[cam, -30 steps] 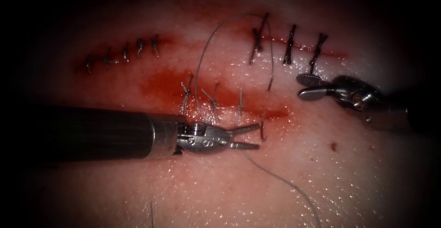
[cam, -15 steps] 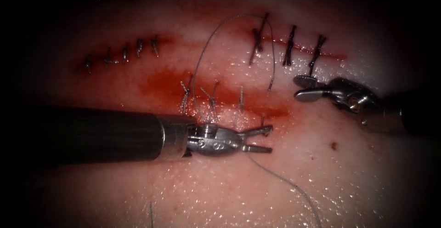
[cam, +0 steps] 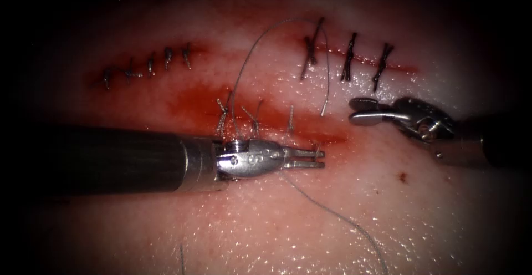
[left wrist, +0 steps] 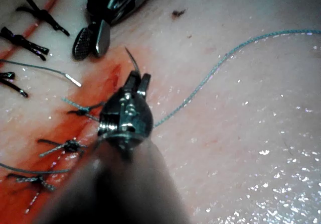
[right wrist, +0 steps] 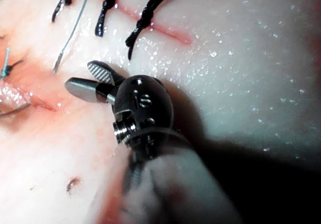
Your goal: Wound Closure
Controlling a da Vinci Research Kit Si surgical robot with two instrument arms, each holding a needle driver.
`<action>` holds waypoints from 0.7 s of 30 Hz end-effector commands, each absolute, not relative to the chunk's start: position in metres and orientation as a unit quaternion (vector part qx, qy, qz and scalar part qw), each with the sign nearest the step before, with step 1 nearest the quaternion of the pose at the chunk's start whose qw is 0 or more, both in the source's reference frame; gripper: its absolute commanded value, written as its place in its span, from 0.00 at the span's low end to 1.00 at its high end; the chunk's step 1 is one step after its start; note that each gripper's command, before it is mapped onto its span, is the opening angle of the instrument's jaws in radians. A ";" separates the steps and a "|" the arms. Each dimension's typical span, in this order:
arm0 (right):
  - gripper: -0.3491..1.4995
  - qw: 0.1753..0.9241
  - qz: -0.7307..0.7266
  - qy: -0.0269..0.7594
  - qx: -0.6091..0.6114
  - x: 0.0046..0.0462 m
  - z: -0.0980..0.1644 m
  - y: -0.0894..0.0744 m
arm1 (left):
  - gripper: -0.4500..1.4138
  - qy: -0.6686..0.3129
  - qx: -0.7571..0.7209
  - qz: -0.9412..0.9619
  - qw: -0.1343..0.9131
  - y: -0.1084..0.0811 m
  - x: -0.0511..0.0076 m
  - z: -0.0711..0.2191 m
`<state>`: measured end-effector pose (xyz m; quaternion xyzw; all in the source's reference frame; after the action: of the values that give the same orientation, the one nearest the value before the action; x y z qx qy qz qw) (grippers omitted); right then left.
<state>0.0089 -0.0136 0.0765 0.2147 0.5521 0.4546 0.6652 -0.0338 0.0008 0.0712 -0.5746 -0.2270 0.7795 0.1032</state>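
The left tool (cam: 320,159) (left wrist: 139,79) lies across the tissue (cam: 421,219), its jaws shut on the curved needle (cam: 317,149) near the tip. The needle stands at the right end of the lower cut (cam: 334,137). Its dark point (left wrist: 131,59) pokes out beyond the jaws, and its lower part seems to sit in the tissue. Pale thread (cam: 338,217) (left wrist: 215,68) trails from under the left tool toward the near right. The right tool (cam: 356,112) (right wrist: 83,78) (left wrist: 93,38) hovers to the right of the cut, jaws open, holding nothing.
Several pale stitches (cam: 256,117) close the lower cut amid red fluid (cam: 194,100). Dark stitches cross the upper right cut (cam: 349,56) and the upper left cut (cam: 149,64). A loose thread loop (cam: 249,53) arcs up and ends in a free tip (cam: 323,110).
The left tool slid right to the needle with its jaws open and then shut them on it. The right tool drifted slightly left, jaws still open.
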 end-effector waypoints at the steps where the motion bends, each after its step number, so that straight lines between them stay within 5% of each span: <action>1: 0.28 0.692 0.428 0.547 0.194 0.0093 0.077 -0.014 | 0.00 -0.257 -0.571 0.770 0.122 0.000 -0.0341 0.071; 4: 0.28 0.712 0.407 0.541 0.184 0.0092 0.077 -0.014 | 0.00 -0.297 -0.566 0.754 0.150 0.000 -0.0340 0.070; 8: 0.48 0.752 0.362 0.527 0.163 0.0093 0.075 -0.013 | 0.00 -0.418 -0.524 0.700 0.246 0.000 -0.0348 0.067; 21: 0.46 0.755 0.328 0.532 0.200 0.0104 0.074 -0.014 | 0.00 -0.486 -0.514 0.651 0.274 -0.001 -0.0343 0.060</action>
<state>0.0097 -0.0134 0.0729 0.2019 0.5298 0.3268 0.7561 -0.0334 0.0000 0.0583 -0.5393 -0.4599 0.6597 0.2500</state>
